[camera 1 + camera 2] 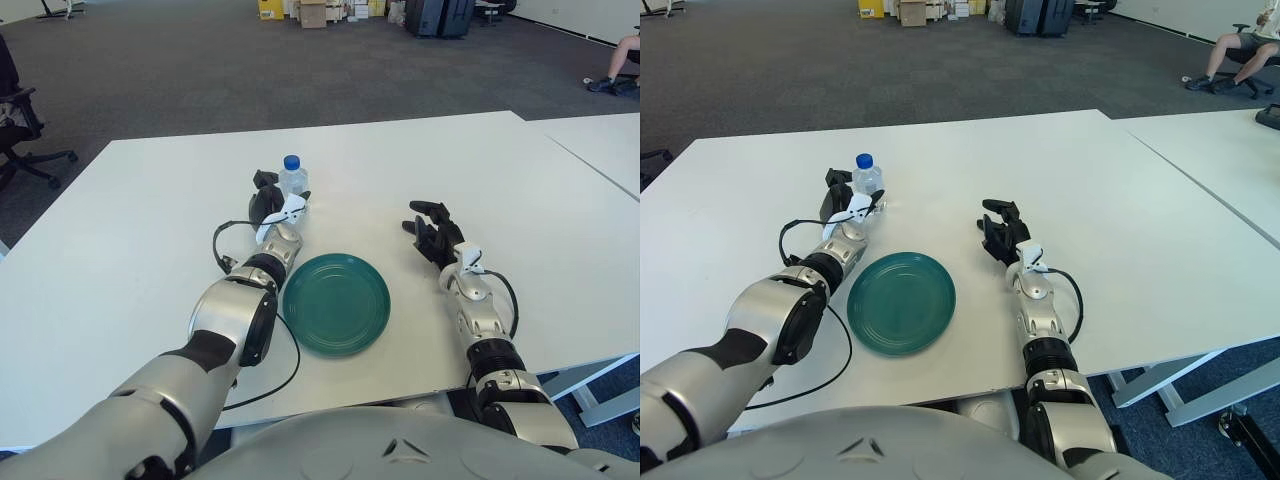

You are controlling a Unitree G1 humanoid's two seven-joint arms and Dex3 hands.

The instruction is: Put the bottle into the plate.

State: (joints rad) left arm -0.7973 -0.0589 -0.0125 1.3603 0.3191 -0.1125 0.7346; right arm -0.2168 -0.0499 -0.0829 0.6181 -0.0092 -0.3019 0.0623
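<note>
Blue cap on top, the small clear water bottle (293,176) stands upright on the white table (130,230), out toward the far edge, well past the green plate (336,303). In the left eye view, the left robot hand (273,205) is right beside the bottle on its left side. I cannot tell if its fingers are around the bottle or only near it. The right robot hand (430,235) shows to the right of the plate with its fingers curled and nothing in them.

In the right eye view, the bottle (867,177) looks tall and thin. A bump from the left robot hand (845,208) could tip it and roll it away. A weak hold could let it slip. It may also fall over once it is set on the plate (901,301).
</note>
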